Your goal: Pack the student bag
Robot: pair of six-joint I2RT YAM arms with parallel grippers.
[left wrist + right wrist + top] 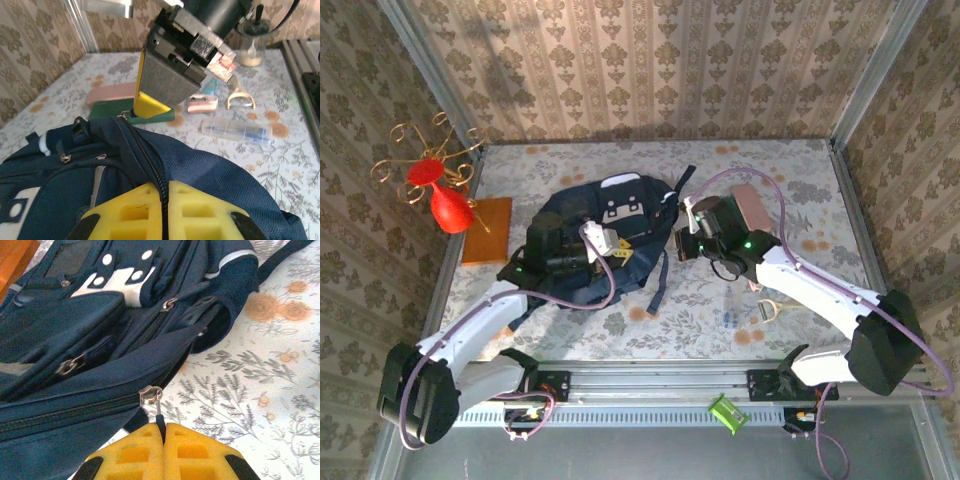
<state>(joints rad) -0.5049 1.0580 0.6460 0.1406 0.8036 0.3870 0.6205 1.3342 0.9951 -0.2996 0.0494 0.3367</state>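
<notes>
The student bag (610,235), a dark navy backpack with white patches, lies flat in the middle of the table. My left gripper (610,243) rests on top of it. In the left wrist view its yellow jaws (165,187) are shut on the bag's (215,170) zip seam, the black zip teeth running between them. My right gripper (682,240) is at the bag's right edge. In the right wrist view it (164,427) is shut on the dark tab of a silver zip pull (151,394) on the bag's (75,325) side zip.
A red vase (445,205) and an orange board (487,230) stand at the left. Right of the bag lie a pink case (112,92), a flat dark green book (112,109), a clear pencil box (235,131) and small items (240,97).
</notes>
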